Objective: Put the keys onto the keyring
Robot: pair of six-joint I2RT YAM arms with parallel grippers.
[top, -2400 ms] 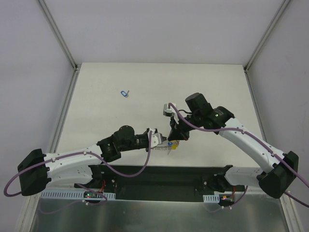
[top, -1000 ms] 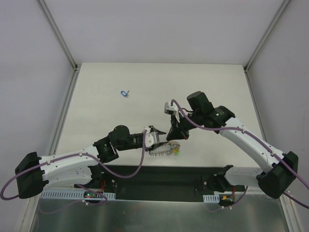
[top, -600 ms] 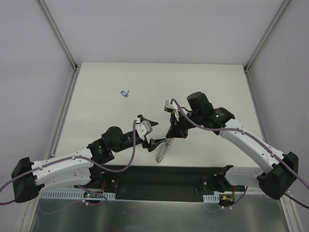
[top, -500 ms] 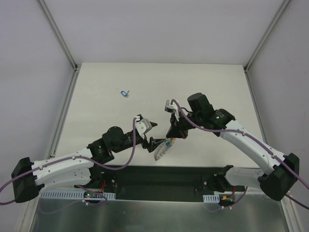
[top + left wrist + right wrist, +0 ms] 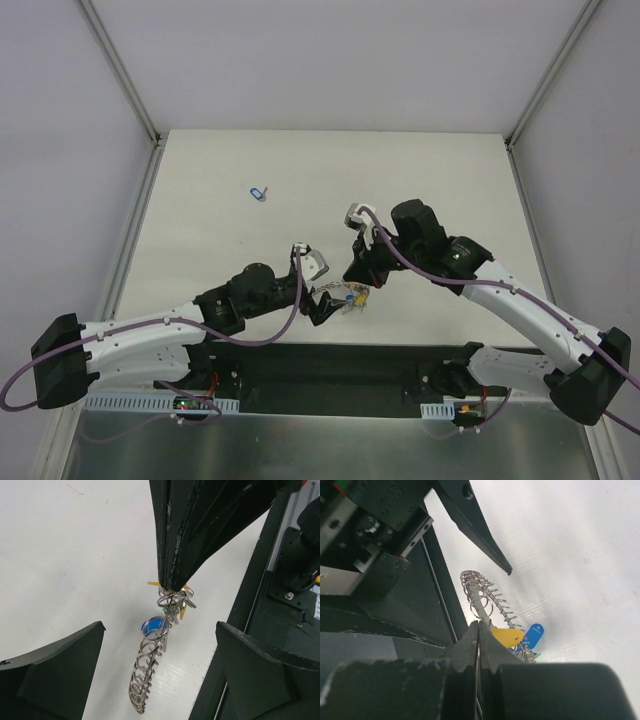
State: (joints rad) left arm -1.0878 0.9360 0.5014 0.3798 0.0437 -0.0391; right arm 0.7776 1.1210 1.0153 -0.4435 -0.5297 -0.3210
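The keyring (image 5: 146, 672) hangs edge-on from my right gripper (image 5: 169, 586), whose jaws are shut on a wire loop at its top. Keys with a blue tag (image 5: 151, 626) and a yellow tag (image 5: 184, 611) dangle just below that grip. In the right wrist view the keyring (image 5: 481, 596), yellow tag (image 5: 506, 636) and blue tag (image 5: 534, 634) sit by the right gripper (image 5: 478, 625). My left gripper (image 5: 160, 627) is open, its fingers (image 5: 55, 670) wide on either side of the ring without touching it. From above, the keyring (image 5: 347, 297) is between left gripper (image 5: 324, 285) and right gripper (image 5: 353, 278).
A loose key with a blue tag (image 5: 258, 192) lies on the white table (image 5: 450, 180) at the far left. The black base rail (image 5: 340, 362) runs along the near edge, just below the hanging ring. Grey walls enclose the table.
My left gripper has opened and let go of the keyring, which now hangs from the right gripper alone. The left arm drew back to the left, then returned close to the ring.
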